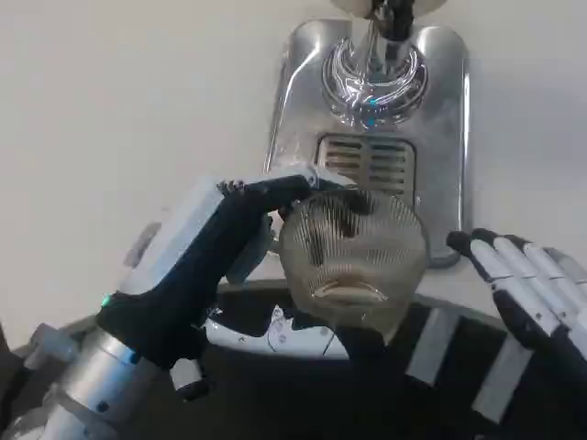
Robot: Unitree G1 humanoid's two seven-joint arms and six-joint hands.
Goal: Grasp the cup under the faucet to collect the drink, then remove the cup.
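Left robot hand (215, 243) grasped the clear ribbed plastic cup (353, 252) before the steel drip tray (440, 137); right robot hand (527, 284) lay released, fingers apart.

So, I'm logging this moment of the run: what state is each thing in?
cup: clear, ribbed, held off the tray, tilted toward the camera
left hand: grips the cup's side
right hand: fingers straight, holds nothing
faucet: no flow visible
drip tray: nothing standing on its grate
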